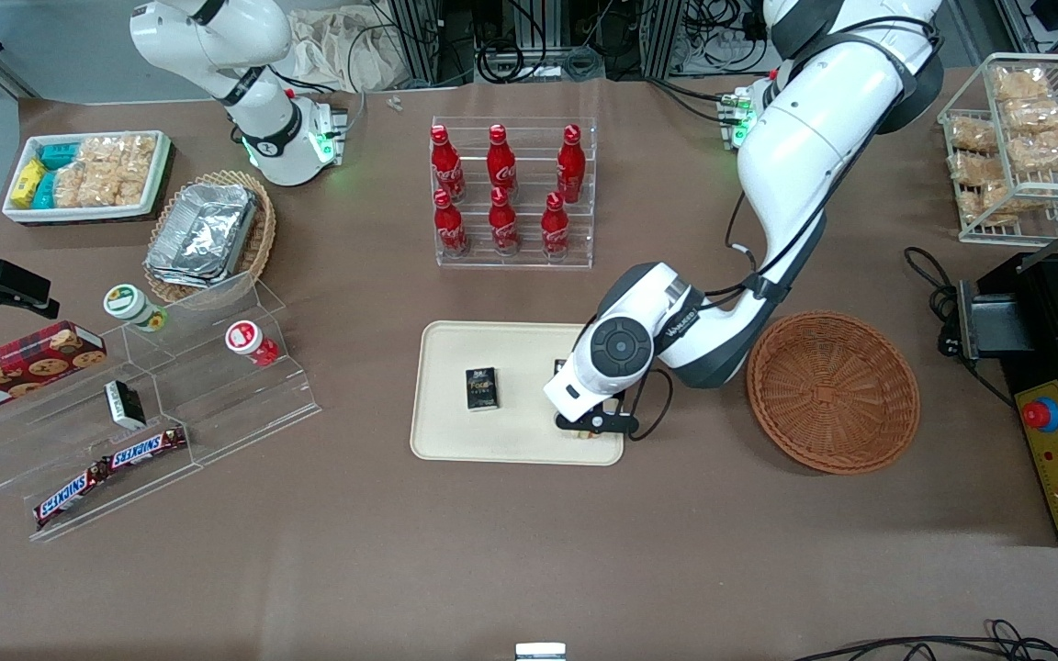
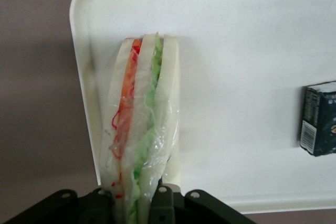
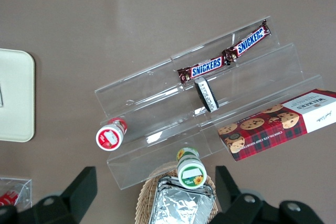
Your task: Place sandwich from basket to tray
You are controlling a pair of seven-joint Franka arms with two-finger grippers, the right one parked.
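The left arm's black two-finger gripper [image 2: 135, 203] clasps a clear-wrapped triangular sandwich [image 2: 140, 124] with orange and green filling, holding it edge-up over the cream rectangular tray [image 1: 455, 441] at the corner nearest the round reddish-brown wicker basket [image 1: 832, 390], apparently ready to set it down. The basket sits empty beside the tray. A small dark box [image 1: 482, 388] already lies on the tray. The brown counter [image 1: 492, 551] also carries an acrylic rack of red bottles [image 1: 512, 191], farther from the camera.
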